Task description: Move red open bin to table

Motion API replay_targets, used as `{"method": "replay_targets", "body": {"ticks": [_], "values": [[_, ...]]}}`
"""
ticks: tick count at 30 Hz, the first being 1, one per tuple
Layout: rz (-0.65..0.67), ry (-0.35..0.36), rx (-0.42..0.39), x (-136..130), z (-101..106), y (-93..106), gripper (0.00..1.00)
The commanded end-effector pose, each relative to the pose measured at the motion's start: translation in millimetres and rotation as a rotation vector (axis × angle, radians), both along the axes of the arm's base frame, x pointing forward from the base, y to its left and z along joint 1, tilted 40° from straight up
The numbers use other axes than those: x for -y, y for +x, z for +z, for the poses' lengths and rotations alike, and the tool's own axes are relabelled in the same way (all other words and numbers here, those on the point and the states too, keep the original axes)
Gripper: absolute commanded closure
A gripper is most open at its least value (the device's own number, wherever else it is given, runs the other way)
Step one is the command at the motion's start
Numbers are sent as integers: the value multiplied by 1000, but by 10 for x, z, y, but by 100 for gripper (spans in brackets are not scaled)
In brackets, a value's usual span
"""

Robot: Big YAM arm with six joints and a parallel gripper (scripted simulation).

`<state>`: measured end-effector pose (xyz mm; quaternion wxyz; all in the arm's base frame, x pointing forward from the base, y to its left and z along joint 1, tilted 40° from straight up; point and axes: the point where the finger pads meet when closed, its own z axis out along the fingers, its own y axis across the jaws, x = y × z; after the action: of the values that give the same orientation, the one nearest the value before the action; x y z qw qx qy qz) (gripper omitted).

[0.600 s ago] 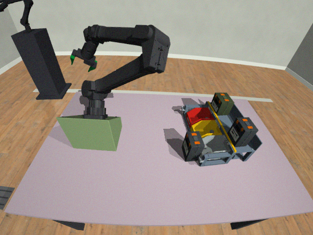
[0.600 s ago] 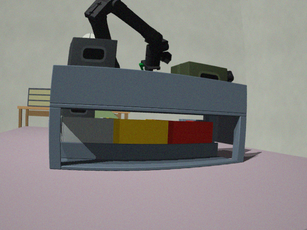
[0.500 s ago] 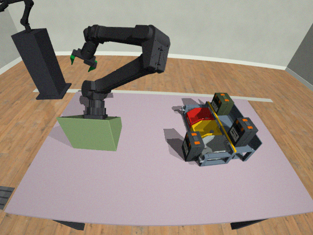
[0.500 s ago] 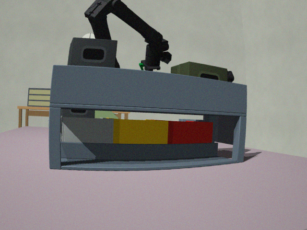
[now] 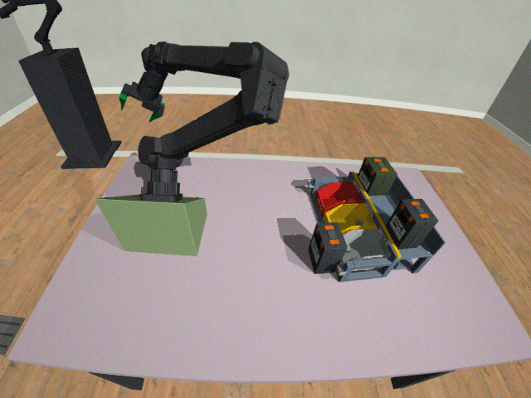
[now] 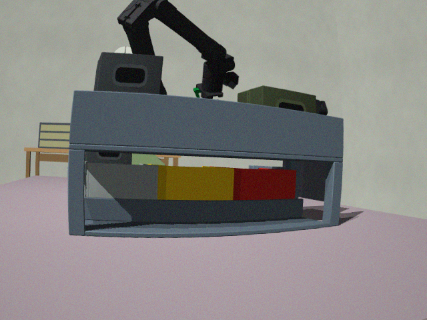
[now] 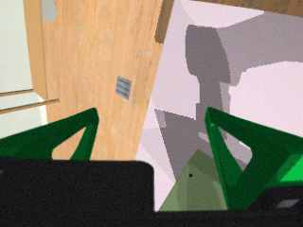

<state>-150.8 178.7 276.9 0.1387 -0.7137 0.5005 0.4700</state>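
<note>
in the top view, the red open plastic-looking bin (image 5: 332, 196) (image 6: 265, 184) sits on the lower level of a blue-grey metal-looking shelf unit (image 5: 364, 274) (image 6: 207, 120), at the end of a row. right beside it is a yellow open bin (image 5: 343, 214) (image 6: 196, 183) with a small dark thing inside, and after that a pale grey open bin (image 5: 353, 237) (image 6: 122, 181). something small and dark seems to lie in the red bin too, though it is too small to name. a yellow strip (image 5: 379, 220) runs along the shelf unit above the row. on the upper level stand an olive-green box-shaped case (image 5: 377, 176) (image 6: 275, 98) with orange latches and a dark grey case (image 5: 411, 222) (image 6: 129, 73) with orange latches. another dark grey case (image 5: 328, 248) stands upright on the shelf unit, in front of the pale grey bin's side. the black pincer (image 5: 139, 107) (image 7: 151, 113), tipped in green, hangs high above the light green block-shaped base (image 5: 149, 226) (image 7: 196, 189), well apart from the bins.

in the exterior view, the three bins stand side by side under the upper level, their backs showing.

in the wrist view, the pincer is wide open with nothing between its green fingers.

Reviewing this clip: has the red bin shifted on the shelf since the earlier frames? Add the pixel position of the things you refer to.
No. The red bin (image 5: 338, 193) (image 6: 265, 184) sits in the same place, still directly beside the yellow bin (image 5: 349, 214) (image 6: 196, 183) and inside the shelf's right post (image 6: 333, 194) in the exterior view.
</note>
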Motion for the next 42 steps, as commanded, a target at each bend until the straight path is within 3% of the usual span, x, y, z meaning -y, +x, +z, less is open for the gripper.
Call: {"method": "replay_targets", "body": {"ticks": [1, 30, 33, 34, 42], "values": [[0, 24, -23, 0, 176, -1, 0], [-22, 25, -42, -31, 311, 18, 0], [-22, 24, -41, -31, 306, 19, 0], [-17, 7, -25, -27, 176, 5, 0], [-29, 16, -40, -40, 297, 27, 0]]}}
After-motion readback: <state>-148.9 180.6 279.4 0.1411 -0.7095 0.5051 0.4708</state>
